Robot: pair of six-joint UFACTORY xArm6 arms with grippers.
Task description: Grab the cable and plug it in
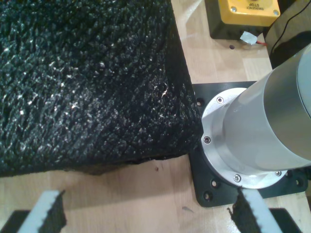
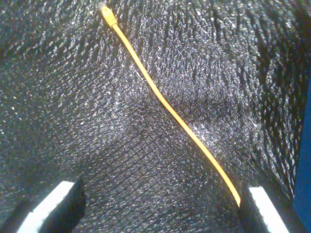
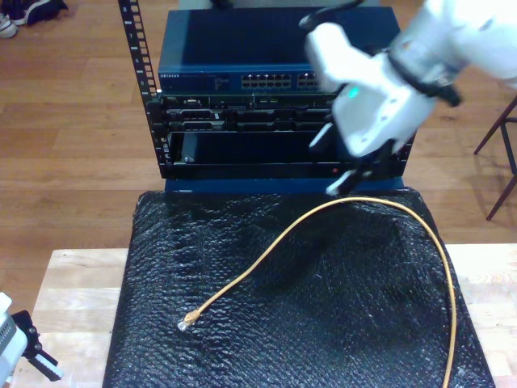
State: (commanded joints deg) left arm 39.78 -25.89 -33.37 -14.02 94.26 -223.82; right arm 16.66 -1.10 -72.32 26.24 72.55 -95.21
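Observation:
The yellow-orange cable (image 3: 323, 212) lies in a long curve on the black bubble-wrap mat (image 3: 339, 323). Its clear plug (image 3: 187, 320) rests toward the exterior view's lower left. In the second wrist view the cable (image 2: 165, 104) runs diagonally from the plug (image 2: 104, 10) to just beside one fingertip (image 2: 265, 208). My second gripper (image 2: 158, 211) is open and hangs over the cable's far stretch (image 3: 338, 166) near the rack, holding nothing. My first gripper (image 1: 150, 218) is open over bare wood beside the mat's edge (image 1: 146, 155), at the exterior view's lower left (image 3: 32, 360).
A rack (image 3: 242, 129) with a blue network switch (image 3: 242, 79) and its row of ports stands behind the mat. In the first wrist view an arm's silver base (image 1: 252, 141) sits on a black plate, with a yellow emergency-stop box (image 1: 248, 12) beyond. Wooden table (image 3: 73, 299) flanks the mat.

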